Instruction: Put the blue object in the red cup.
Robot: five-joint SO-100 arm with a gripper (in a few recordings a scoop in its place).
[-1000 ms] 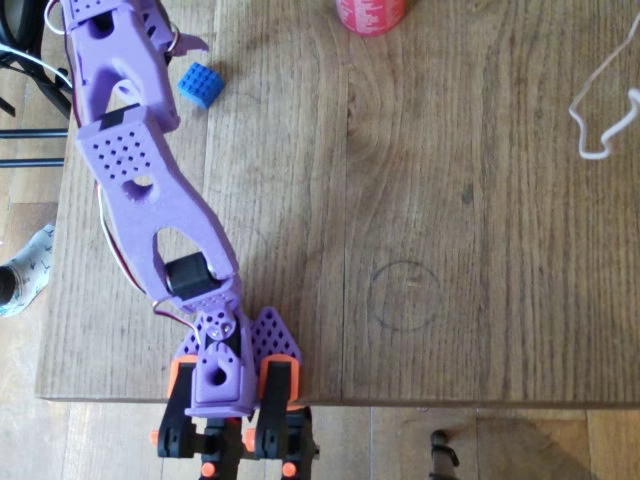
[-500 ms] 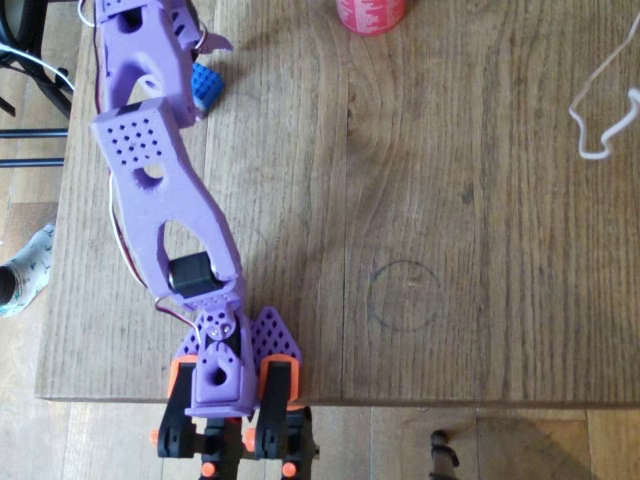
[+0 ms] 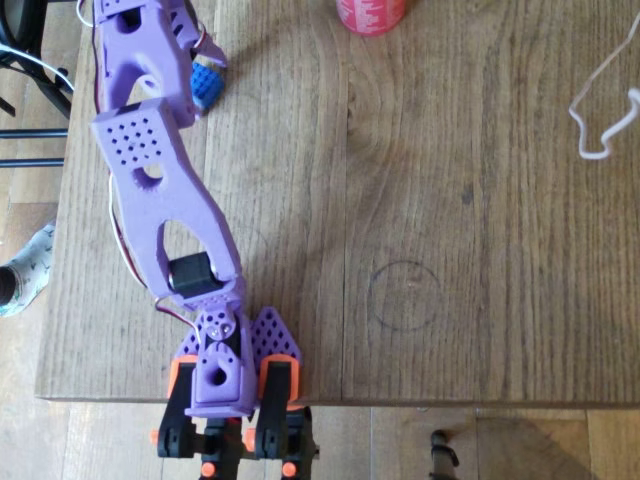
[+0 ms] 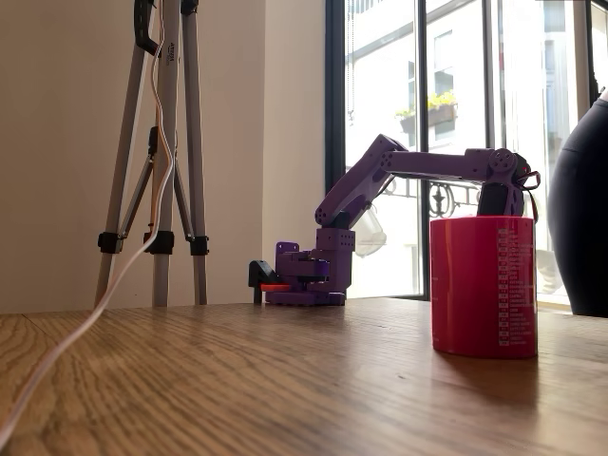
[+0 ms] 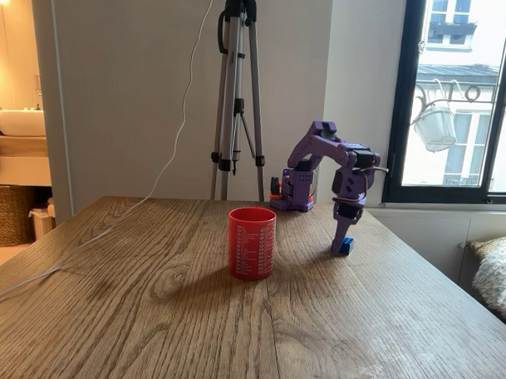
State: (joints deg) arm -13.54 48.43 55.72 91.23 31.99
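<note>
The blue brick [image 3: 207, 88] lies on the table at the far left in the overhead view, partly under my purple gripper [image 3: 204, 66]. The gripper points down at it, with the fixed finger on the brick's left and the moving finger [image 3: 216, 57] closing toward its far corner. In a fixed view the brick [image 5: 344, 245] rests on the wood between the tips of the gripper [image 5: 343, 234]. The red cup [image 3: 372, 12] stands at the top edge, well to the brick's right, and shows in both fixed views [image 5: 251, 242] [image 4: 483, 285]. In the low fixed view the cup hides the gripper's tips.
A white cable [image 3: 598, 110] loops on the table's right side. A pencilled circle [image 3: 403, 296] marks the wood near the middle. My arm's base [image 3: 228, 385] is clamped at the near edge. A tripod [image 5: 236, 97] stands behind the table.
My gripper swung right and came down over the brick. In the last half second the moving finger folded in toward the brick.
</note>
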